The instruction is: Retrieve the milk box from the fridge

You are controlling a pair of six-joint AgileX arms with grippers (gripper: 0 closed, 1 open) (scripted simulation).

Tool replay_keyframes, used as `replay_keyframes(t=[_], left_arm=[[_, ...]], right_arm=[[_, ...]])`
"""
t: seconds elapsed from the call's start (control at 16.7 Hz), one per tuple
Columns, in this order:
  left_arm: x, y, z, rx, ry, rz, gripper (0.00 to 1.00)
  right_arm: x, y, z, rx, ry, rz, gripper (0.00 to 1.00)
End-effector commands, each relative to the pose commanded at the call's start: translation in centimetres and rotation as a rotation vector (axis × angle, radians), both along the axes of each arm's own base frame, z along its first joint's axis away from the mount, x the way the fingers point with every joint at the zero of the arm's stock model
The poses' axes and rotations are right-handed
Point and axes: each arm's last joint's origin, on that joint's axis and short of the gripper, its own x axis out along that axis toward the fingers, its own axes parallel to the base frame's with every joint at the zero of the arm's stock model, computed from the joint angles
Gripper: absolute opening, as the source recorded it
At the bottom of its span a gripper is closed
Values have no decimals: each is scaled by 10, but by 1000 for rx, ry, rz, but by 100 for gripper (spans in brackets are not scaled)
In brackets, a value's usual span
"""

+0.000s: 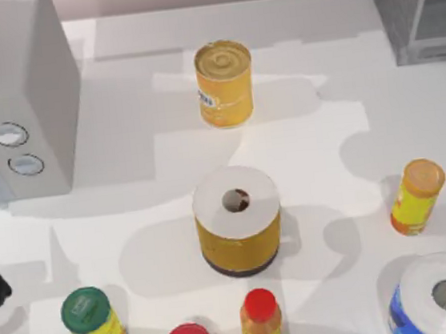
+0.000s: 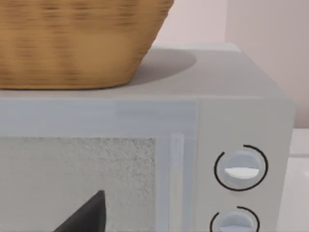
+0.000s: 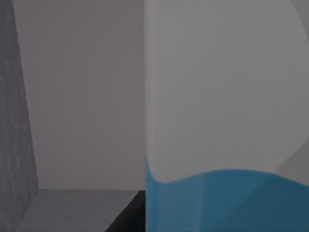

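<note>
Right wrist view puts you inside the fridge [image 3: 19, 121]: its speckled dark wall sits at one edge, a plain grey back wall and floor beyond, and the milk box [image 3: 227, 121] stands very close to the camera, pale upper face over a blue lower part. A sliver of dark claw finger [image 3: 128, 215] pokes out by the carton's foot; whether the right claw is apart or clamped on it, you cannot tell.

From above, the fridge [image 1: 418, 4] stands at the far right corner of the surface [image 1: 319, 164], with the can [image 1: 225, 82] well to its left.

Expect the carton to be light and fairly stiff, though its flat sides would likely dent under a hard squeeze and may be slick. Take it across two opposite flat faces around mid-height, and draw it straight out.

Your left arm sits parked at the near left, its camera facing the knobbed box [image 2: 241, 169]; a dark finger [image 2: 84, 217] shows, claw state unclear.
</note>
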Motion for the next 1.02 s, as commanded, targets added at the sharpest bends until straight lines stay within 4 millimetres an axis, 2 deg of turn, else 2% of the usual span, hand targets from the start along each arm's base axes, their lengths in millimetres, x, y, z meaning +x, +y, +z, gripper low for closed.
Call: replay_keyframes(t=[0.24,0.42,0.78,1.02], left_arm=[[0,0,0,0,0,0,100],[0,0,0,0,0,0,100],[0,0,0,0,0,0,100],[0,0,0,0,0,0,100]], right_arm=[[-49,1,-9,13,32,-1,0],[-72,1,-7,13,16,-4,0],[-74,3,-7,15,17,0,0],[-86,12,12,5,3,-1,0]])
